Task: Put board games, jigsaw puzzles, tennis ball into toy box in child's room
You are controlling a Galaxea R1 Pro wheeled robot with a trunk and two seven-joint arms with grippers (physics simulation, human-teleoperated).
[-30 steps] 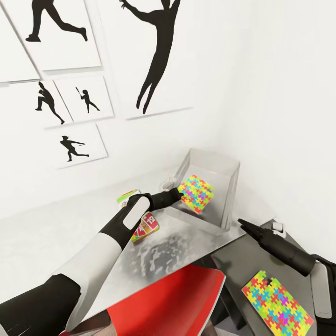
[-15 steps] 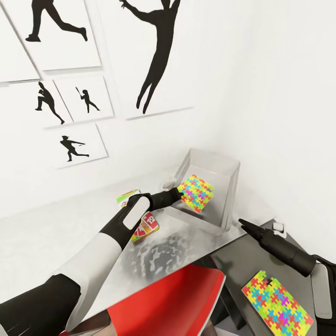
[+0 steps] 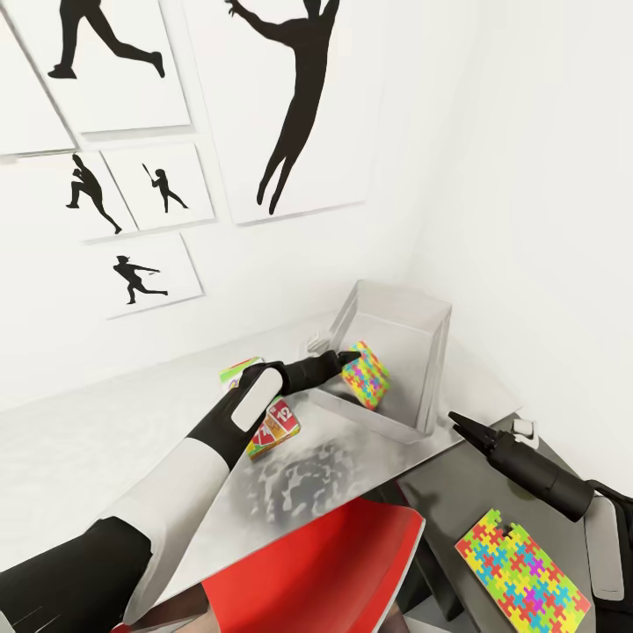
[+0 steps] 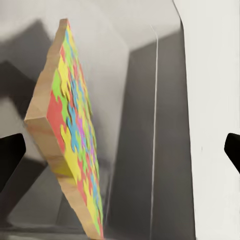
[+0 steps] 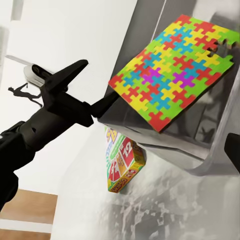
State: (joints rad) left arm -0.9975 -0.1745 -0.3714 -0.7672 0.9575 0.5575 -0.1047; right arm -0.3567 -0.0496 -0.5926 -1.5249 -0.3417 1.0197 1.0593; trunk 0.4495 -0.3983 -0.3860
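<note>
Tilted since earlier: jigsaw puzzle (image 3: 367, 375) in toy box (image 3: 428, 323) | left fingers (image 3: 350, 358) spread, empty | game box (image 3: 274, 428) (reads "12")

- White walls (image 3: 527, 176) meeting in a corner, evenly lit, no hard shadows.
- Wall on the left side carries white panels with black silhouettes: large leaping figure (image 3: 294, 97), runner (image 3: 101, 35), and three small ballplayer-style figures (image 3: 134, 277) lower down.
- Tabletop (image 3: 105, 440) pale grey and mottled, glossy, running into the corner.
- Darker grey tabletop section (image 3: 440, 501) butts onto it at the right.
- Red chair seat (image 3: 325, 571) tucked in at the near edge.
- Strip of wood-tone floor (image 5: 27, 215) in the right wrist view.
</note>
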